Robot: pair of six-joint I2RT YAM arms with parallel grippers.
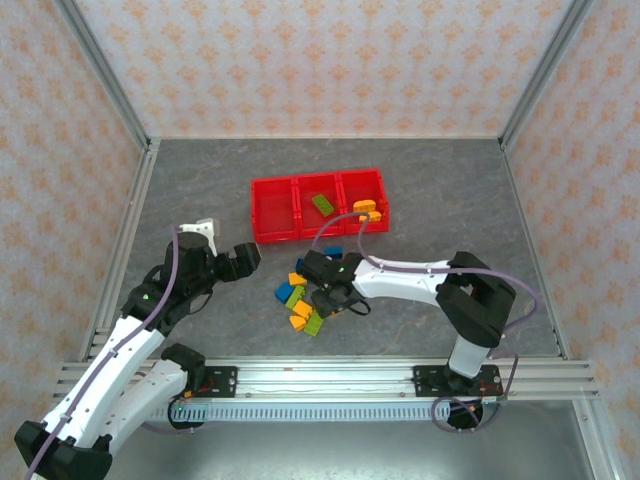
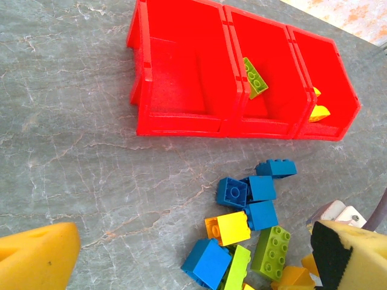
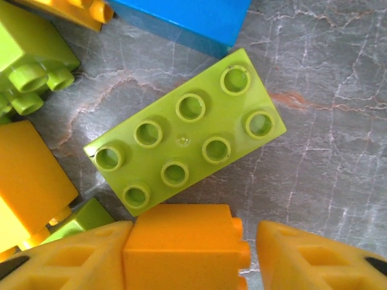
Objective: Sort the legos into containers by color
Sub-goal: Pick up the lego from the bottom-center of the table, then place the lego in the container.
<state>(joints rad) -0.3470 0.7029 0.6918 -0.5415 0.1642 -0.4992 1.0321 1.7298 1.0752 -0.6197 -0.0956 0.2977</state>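
Worryingly, the right claw (image 3: 192, 257) straddles an orange brick (image 3: 178, 238) in the pile near the red bins (image 1: 315, 178), not yet clenched, so an uneven squeeze may knock it into the adjoining green brick (image 3: 187, 130); the left claw (image 1: 226, 247) hangs released.

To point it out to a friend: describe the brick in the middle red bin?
Find the row of three joined red plastic bins. Its middle compartment holds one lime-green studded plastic brick. No other green brick sits in a bin; its right neighbour holds orange-yellow bricks.
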